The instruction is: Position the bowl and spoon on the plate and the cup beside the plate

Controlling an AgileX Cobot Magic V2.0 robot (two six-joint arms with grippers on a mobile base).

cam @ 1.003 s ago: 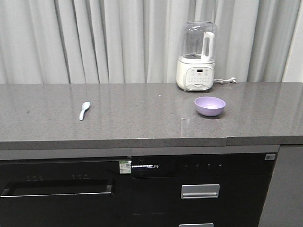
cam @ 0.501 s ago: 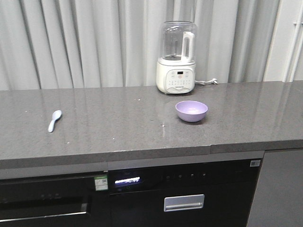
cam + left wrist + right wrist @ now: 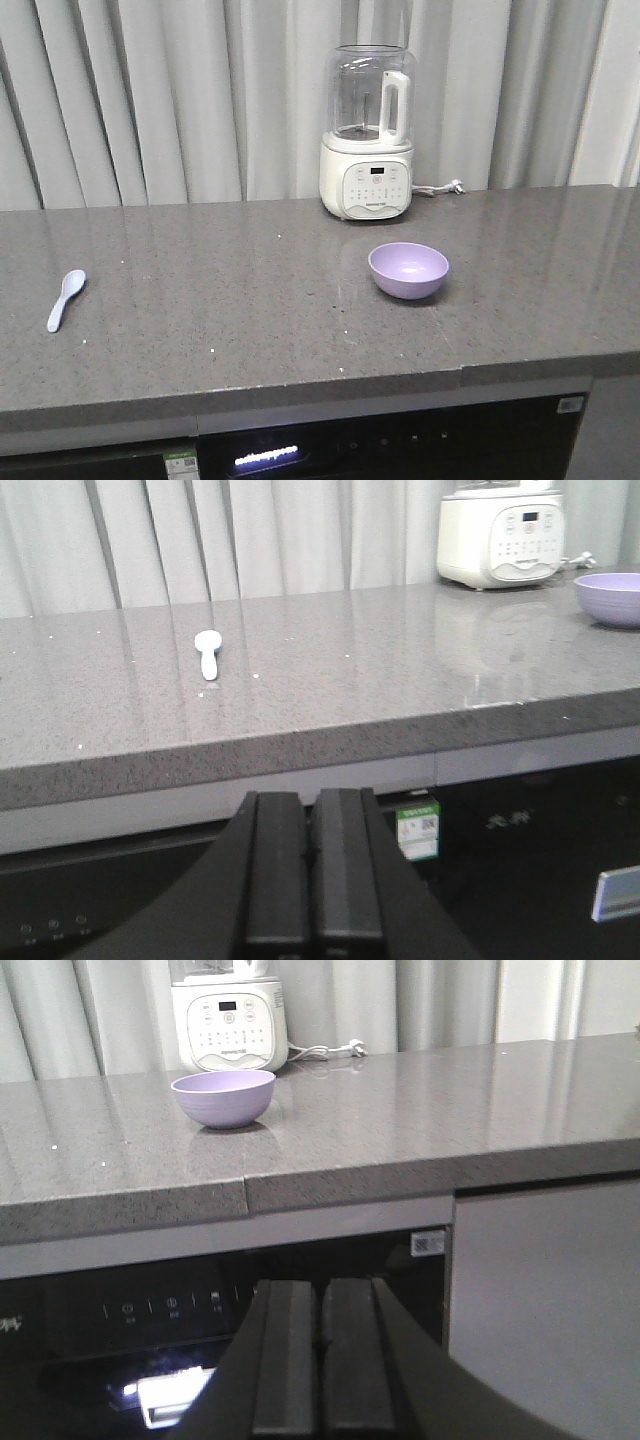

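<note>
On the counter (image 3: 250,300), the spoon (image 3: 65,300) lies scoop toward curtain (image 3: 150,100).

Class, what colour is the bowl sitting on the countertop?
Lavender purple. The bowl shows best in the right wrist view.

Countertop (image 3: 250,300) is read as grey speckled stone, polished, glossy enough that reflections are carried. Bowl (image 3: 408,270) is seen as smooth matt plastic, spoon (image 3: 65,298) as smooth pale plastic with slight sheen. Blender jar (image 3: 365,95) is clear and glossy; glass or plastic cannot be told. Blender base (image 3: 366,185) is taken as glossy white plastic. Curtains (image 3: 150,100) are seen as matt pleated cloth. Appliance front (image 3: 150,1300) is finished in glossy black, handle (image 3: 615,895) in brushed-metal look. Left gripper (image 3: 309,805) and right gripper (image 3: 320,1290) are finished in smooth matt black plastic.
</note>
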